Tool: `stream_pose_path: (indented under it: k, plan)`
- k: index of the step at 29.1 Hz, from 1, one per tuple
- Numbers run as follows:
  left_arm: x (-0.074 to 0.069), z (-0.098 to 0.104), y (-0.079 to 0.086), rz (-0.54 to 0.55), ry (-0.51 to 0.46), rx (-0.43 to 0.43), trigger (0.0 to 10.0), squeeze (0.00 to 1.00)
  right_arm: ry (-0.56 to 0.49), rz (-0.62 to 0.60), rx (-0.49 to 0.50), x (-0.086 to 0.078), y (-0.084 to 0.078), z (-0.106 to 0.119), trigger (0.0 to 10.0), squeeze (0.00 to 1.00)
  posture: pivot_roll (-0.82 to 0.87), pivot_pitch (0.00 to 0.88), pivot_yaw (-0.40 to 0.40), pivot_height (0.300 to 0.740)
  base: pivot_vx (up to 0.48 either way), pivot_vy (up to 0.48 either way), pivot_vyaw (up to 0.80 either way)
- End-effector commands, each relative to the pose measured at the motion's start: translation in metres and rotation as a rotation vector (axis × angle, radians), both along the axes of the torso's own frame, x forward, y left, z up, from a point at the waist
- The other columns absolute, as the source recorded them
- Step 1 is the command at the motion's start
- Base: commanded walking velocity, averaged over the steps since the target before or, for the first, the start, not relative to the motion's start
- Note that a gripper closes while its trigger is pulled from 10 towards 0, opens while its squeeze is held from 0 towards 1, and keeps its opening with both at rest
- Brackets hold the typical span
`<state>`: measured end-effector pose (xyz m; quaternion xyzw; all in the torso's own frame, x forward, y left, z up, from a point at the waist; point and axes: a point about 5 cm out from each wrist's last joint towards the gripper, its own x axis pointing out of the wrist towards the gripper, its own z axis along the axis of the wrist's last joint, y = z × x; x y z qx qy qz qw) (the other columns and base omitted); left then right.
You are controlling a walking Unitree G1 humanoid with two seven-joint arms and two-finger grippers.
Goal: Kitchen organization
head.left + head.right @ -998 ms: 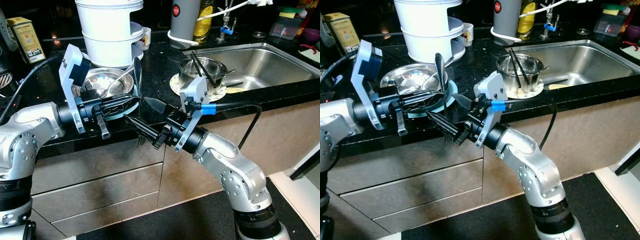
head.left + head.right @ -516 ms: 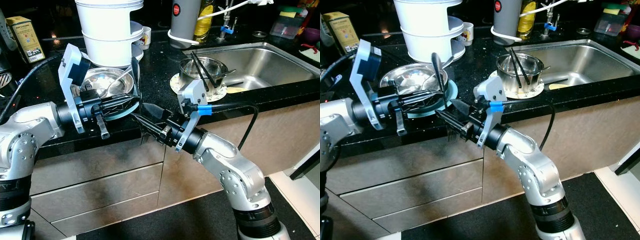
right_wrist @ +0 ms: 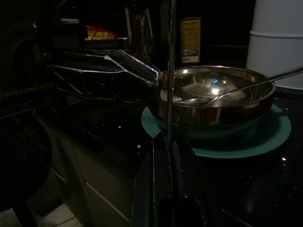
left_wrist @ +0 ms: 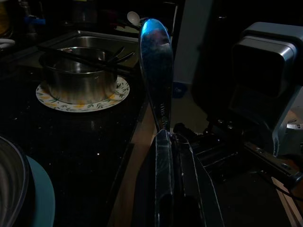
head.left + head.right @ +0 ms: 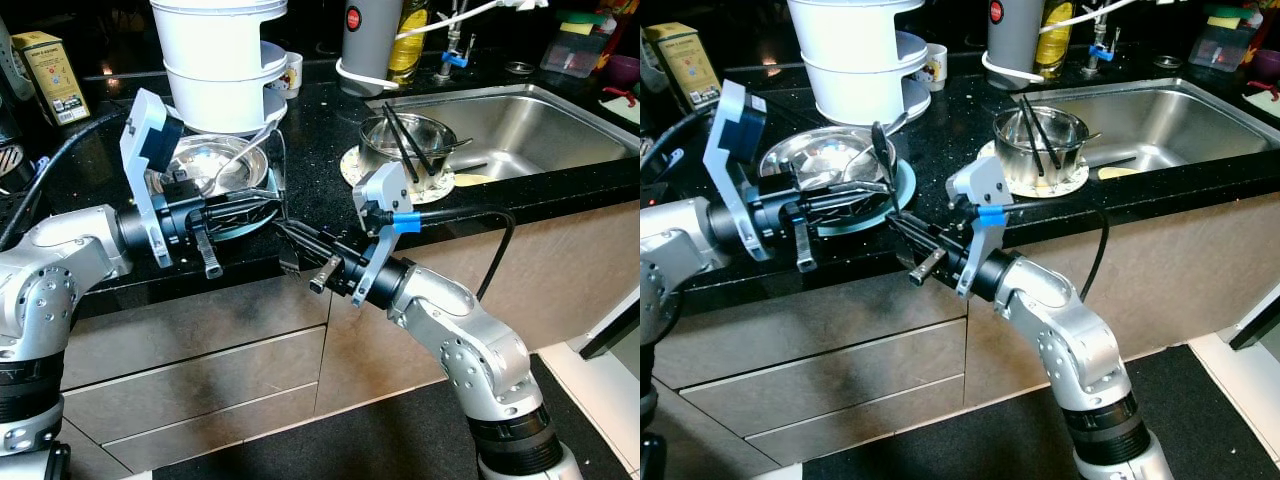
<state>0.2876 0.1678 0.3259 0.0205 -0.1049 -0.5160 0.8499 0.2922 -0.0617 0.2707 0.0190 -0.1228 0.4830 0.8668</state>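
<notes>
Steel fork (image 4: 156, 71) stands pinched in both the left gripper (image 5: 268, 205) and right gripper (image 5: 290, 238) over the counter's (image 5: 320, 135) front edge; uneven release could drop it floorward.

Both grippers, left (image 5: 268, 206) and right (image 5: 288, 233), meet fingertip-close, fingers clamped.

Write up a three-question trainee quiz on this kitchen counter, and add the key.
1. True or false: the steel bowl sits on a teal plate.
2. What stands in the pot beside the sink? A) black sticks B) a whisk C) a rolling pin
3. What do the left gripper and right gripper both clamp?

Key: 1 true; 2 A; 3 the metal utensil.
</notes>
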Motion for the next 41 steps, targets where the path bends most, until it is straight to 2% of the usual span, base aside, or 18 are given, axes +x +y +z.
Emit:
stream_pose_path:
  k: [1,6,7,9,10,14,15,20,21,23,27,28,29,31,36,39,40,41]
  plan:
    - [-0.002,-0.001,-0.003,-0.021,-0.002,0.005,0.0,0.0,0.015,0.002,0.001,0.0,0.0,-0.004,0.0,0.0,0.0,0.142,-0.034,0.74,0.0,0.0,0.0]
    - [-0.002,-0.001,0.0,0.0,-0.015,0.003,0.0,0.0,0.019,-0.011,0.003,0.001,-0.003,-0.006,0.0,0.0,0.0,0.137,-0.034,0.74,0.0,0.0,0.0]
    - [-0.002,-0.003,0.002,0.008,-0.013,0.018,2.8,0.0,0.022,-0.023,0.007,0.001,-0.005,-0.007,0.0,0.0,0.0,0.137,-0.034,0.74,0.0,0.0,0.0]
    - [-0.002,-0.004,0.002,0.013,-0.011,0.029,2.8,0.0,0.023,-0.031,0.01,0.001,-0.007,-0.008,0.0,0.0,0.0,0.13,-0.035,0.74,0.0,0.0,0.0]
    - [-0.002,-0.013,0.006,0.038,0.009,0.085,10.0,0.0,0.031,-0.061,0.038,0.003,-0.013,-0.008,0.0,0.0,-0.01,0.127,-0.035,0.74,0.0,0.0,0.0]
    - [-0.005,-0.021,0.011,0.043,0.05,0.088,10.0,0.0,0.049,-0.107,0.089,0.005,-0.024,-0.008,0.0,0.0,-0.01,0.125,-0.035,0.74,0.0,0.0,0.0]
    - [-0.007,-0.021,0.011,0.027,0.065,0.069,10.0,1.0,0.052,-0.123,0.095,0.005,-0.027,-0.009,0.0,0.0,-0.01,0.125,-0.035,0.74,0.0,0.0,0.0]
    - [-0.01,-0.027,0.01,0.029,0.069,0.096,10.0,1.0,0.071,-0.156,0.116,0.006,-0.035,-0.013,0.0,0.0,-0.01,0.12,-0.037,0.74,0.0,0.0,0.0]
    - [-0.012,-0.033,0.008,0.018,0.088,0.128,10.0,0.0,0.082,-0.159,0.109,0.005,-0.037,-0.017,0.0,0.0,-0.01,0.12,-0.037,0.74,0.0,0.0,0.0]
    - [-0.022,-0.061,-0.002,-0.041,0.196,0.252,10.0,0.0,0.144,-0.141,0.04,-0.001,-0.038,-0.042,0.0,0.0,-0.01,0.117,-0.036,0.74,0.0,0.0,0.0]
    - [-0.03,-0.085,-0.017,-0.076,0.263,0.333,10.0,0.0,0.213,-0.097,-0.091,-0.009,-0.036,-0.073,0.0,0.0,-0.02,0.119,-0.034,0.74,0.0,0.0,0.0]
    - [-0.039,-0.119,-0.032,-0.072,0.338,0.474,10.0,0.0,0.299,-0.066,-0.218,-0.02,-0.036,-0.11,0.0,0.0,-0.02,0.12,-0.035,0.74,0.0,0.0,0.0]
    - [-0.039,-0.119,-0.032,-0.072,0.338,0.474,10.0,0.0,0.299,-0.066,-0.218,-0.02,-0.036,-0.11,0.0,0.0,-0.02,0.12,-0.035,0.74,0.0,0.0,0.0]
    - [-0.044,-0.147,-0.035,-0.039,0.385,0.622,10.0,0.0,0.355,-0.067,-0.286,-0.027,-0.038,-0.134,0.0,0.0,-0.02,0.122,-0.037,0.74,0.0,0.0,0.0]
    - [-0.041,-0.206,-0.04,0.223,0.506,0.732,10.0,0.0,0.447,-0.088,-0.475,-0.042,-0.054,-0.185,0.0,0.0,-0.03,0.132,-0.046,0.74,0.0,0.0,0.0]
    - [-0.042,-0.216,-0.039,0.257,0.51,0.763,10.0,0.0,0.458,-0.096,-0.504,-0.044,-0.057,-0.193,0.0,0.0,-0.03,0.134,-0.048,0.74,0.0,0.0,0.0]
    - [-0.04,-0.24,-0.035,0.391,0.483,0.806,10.0,0.0,0.46,-0.124,-0.644,-0.049,-0.067,-0.218,0.0,0.0,-0.02,0.134,-0.051,0.74,0.0,0.0,0.0]
    - [-0.04,-0.24,-0.035,0.391,0.483,0.806,10.0,0.0,0.46,-0.124,-0.644,-0.049,-0.067,-0.218,0.0,0.0,-0.02,0.134,-0.051,0.74,0.0,0.0,0.0]
